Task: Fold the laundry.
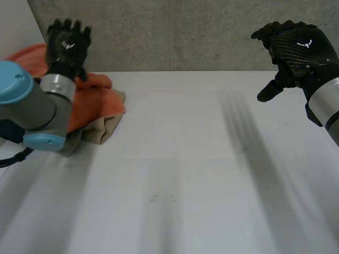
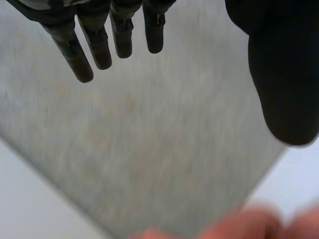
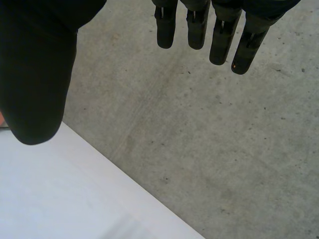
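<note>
My left arm is nearest, grey joint and light-blue caps at the near left, standing in front of part of an orange cloth. That cloth lies bunched at the far left of the white table, with a beige cloth poking out from under it on the near right side. My left hand is lifted above the two cloths, against the concrete wall. Its fingers are straight and loose, thumb held apart — open. My right hand hangs at the far right, well apart from the cloths. Its fingers are straight too, thumb off to one side — also open.
</note>
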Robot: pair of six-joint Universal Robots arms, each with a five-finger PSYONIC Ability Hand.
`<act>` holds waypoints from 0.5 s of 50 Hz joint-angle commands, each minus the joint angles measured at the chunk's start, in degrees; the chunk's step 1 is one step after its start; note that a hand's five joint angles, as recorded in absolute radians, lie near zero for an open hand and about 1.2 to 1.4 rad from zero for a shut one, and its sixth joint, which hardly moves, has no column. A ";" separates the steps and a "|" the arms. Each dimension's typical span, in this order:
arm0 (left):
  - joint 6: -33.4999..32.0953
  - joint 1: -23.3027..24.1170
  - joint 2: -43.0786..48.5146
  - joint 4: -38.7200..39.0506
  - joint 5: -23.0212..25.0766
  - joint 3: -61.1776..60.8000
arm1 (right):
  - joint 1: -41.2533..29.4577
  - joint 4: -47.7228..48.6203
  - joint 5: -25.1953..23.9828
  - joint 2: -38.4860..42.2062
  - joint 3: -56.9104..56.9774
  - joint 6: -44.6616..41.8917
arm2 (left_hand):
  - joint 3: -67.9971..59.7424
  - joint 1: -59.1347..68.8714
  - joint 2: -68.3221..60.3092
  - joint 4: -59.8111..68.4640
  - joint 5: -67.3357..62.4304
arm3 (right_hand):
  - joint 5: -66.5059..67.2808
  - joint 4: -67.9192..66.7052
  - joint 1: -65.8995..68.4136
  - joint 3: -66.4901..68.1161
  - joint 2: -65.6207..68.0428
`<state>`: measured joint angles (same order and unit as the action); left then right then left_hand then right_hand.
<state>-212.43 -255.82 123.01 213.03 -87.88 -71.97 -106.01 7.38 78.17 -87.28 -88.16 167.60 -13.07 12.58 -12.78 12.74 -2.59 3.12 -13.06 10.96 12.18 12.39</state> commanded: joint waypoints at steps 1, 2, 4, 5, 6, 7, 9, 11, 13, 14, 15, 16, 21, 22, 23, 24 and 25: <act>-4.57 -9.43 11.01 -2.70 2.70 7.53 | -0.16 0.00 -0.04 0.18 -0.26 0.01 | -1.01 1.51 -1.30 1.34 -1.50 | -3.12 3.06 -0.96 -2.18 -2.39; -4.57 -9.78 13.02 -3.84 4.62 9.63 | -0.16 0.00 -0.04 0.27 -0.26 0.01 | -1.51 2.01 -1.80 1.84 -2.00 | -3.12 3.06 -0.96 -2.18 -2.39; -4.66 -10.75 15.92 -5.85 7.18 12.53 | -0.25 -0.09 0.05 0.53 -0.35 0.01 | -4.19 4.69 -4.48 4.52 -4.67 | -3.12 3.06 -0.96 -2.18 -2.39; -4.57 -11.28 16.90 -6.39 7.71 13.42 | -0.25 -0.09 0.05 0.62 -0.35 0.01 | -4.54 5.04 -4.83 4.87 -5.03 | -3.12 3.06 -0.96 -2.18 -2.39; -4.66 -12.24 18.74 -7.27 8.33 15.26 | -0.25 0.00 0.14 0.71 -0.43 0.01 | -5.55 6.04 -5.83 5.88 -6.03 | -3.12 3.06 -0.96 -2.18 -2.39; -4.83 -12.77 20.06 -7.71 8.34 16.58 | -0.25 0.00 0.14 0.71 -0.44 0.01 | -6.72 7.22 -7.01 7.05 -7.20 | -3.12 3.06 -0.96 -2.18 -2.39; -4.92 -13.21 21.91 -7.98 8.34 18.35 | -0.16 0.00 0.14 0.80 -0.61 -0.08 | -10.08 10.57 -10.37 10.41 -10.56 | -3.12 3.06 -0.96 -2.18 -2.39; -4.92 -13.30 22.97 -7.80 8.51 19.85 | -0.16 0.00 0.14 0.88 -0.70 -0.08 | -29.20 29.70 -29.49 29.53 -29.69 | -3.12 3.06 -0.96 -2.18 -2.39; -4.66 -13.21 22.63 -7.63 8.60 19.76 | -0.25 0.00 0.23 0.88 -0.79 -0.08 | -54.84 55.33 -55.13 55.17 -55.32 | -3.12 3.06 -0.96 -2.18 -2.39; -4.57 -13.13 22.54 -7.54 8.34 19.59 | -0.25 0.00 0.23 0.88 -0.79 -0.08 | -66.81 67.30 -67.10 67.14 -67.29 | -3.12 3.06 -0.96 -2.18 -2.39; -4.40 -12.78 22.10 -7.45 8.16 19.41 | -0.25 0.00 0.23 0.88 -0.87 -0.08 | -66.93 67.42 -67.22 67.26 -67.41 | -3.12 3.06 -0.96 -2.18 -2.39; -4.31 -12.34 21.66 -7.45 8.07 19.06 | -0.25 0.00 0.23 0.88 -0.96 -0.08 | -66.93 67.42 -67.22 67.26 -67.41 | -3.12 3.06 -0.96 -2.18 -2.39; 0.15 -8.66 10.88 -4.04 7.11 11.26 | -0.25 0.09 0.23 0.88 -1.05 -0.17 | -66.93 67.42 -67.22 67.26 -67.41 | -3.12 3.06 -0.96 -2.18 -2.39; 1.57 -7.60 8.93 -2.98 7.02 9.67 | -0.25 0.09 0.23 0.88 -1.05 -0.17 | -66.93 67.42 -67.22 67.26 -67.41 | -3.12 3.06 -0.96 -2.18 -2.39; 3.06 -6.55 7.09 -1.92 7.02 8.17 | -0.25 0.09 0.23 0.88 -1.05 -0.17 | -66.93 67.42 -67.22 67.26 -67.41 | -3.12 3.06 -0.96 -2.18 -2.39; 4.55 -5.49 5.33 -0.78 6.84 6.68 | -0.16 0.09 0.23 0.88 -0.96 -0.17 | -66.93 67.42 -67.22 67.26 -67.41 | -3.12 3.06 -0.96 -2.18 -2.39; 7.44 -3.48 1.92 1.06 6.67 3.97 | -0.16 0.09 0.23 0.88 -0.88 -0.17 | -66.93 67.42 -67.22 67.26 -67.41 | -3.12 3.06 -0.96 -2.18 -2.39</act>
<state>-214.74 -266.60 139.49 207.03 -80.21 -56.55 -106.26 7.45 78.40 -86.38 -89.19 167.45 -66.62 62.62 -68.03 68.10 -55.46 3.12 -13.06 10.96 12.18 12.39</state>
